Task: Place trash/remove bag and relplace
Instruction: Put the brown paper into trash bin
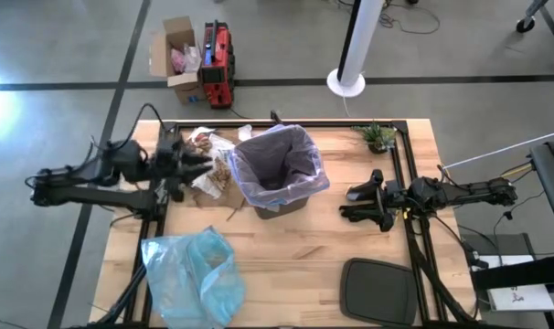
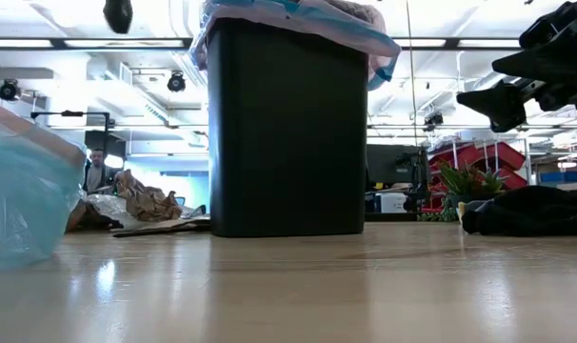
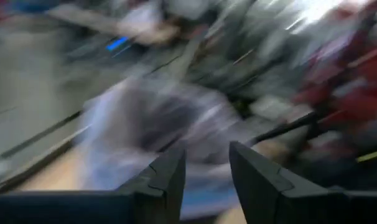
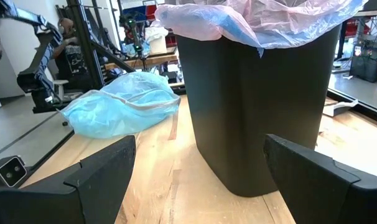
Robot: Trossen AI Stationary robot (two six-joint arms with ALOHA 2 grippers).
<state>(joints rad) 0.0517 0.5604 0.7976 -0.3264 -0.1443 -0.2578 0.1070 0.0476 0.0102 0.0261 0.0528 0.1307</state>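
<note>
A black bin (image 1: 282, 206) stands mid-table, lined with the lavender-pink bag (image 1: 279, 164), whose rim folds over the bin's edge (image 4: 263, 18). A pile of trash (image 1: 215, 169), brown scraps (image 2: 146, 202) and white paper, lies on the table left of the bin. My left gripper (image 1: 202, 163) hovers over that pile, raised and pointing toward the bin. The blurred left wrist view shows its fingers (image 3: 206, 165) a narrow gap apart with nothing between them. My right gripper (image 1: 348, 203) waits wide open right of the bin, facing its wall (image 4: 201, 140).
A crumpled light-blue plastic bag (image 1: 195, 274) lies near the front left (image 4: 123, 102). A flat black lid-like piece (image 1: 378, 291) sits at the front right. A small plant (image 1: 379, 137) stands at the far right. A cardboard box (image 1: 178, 57) and a red case (image 1: 218, 64) are on the floor beyond.
</note>
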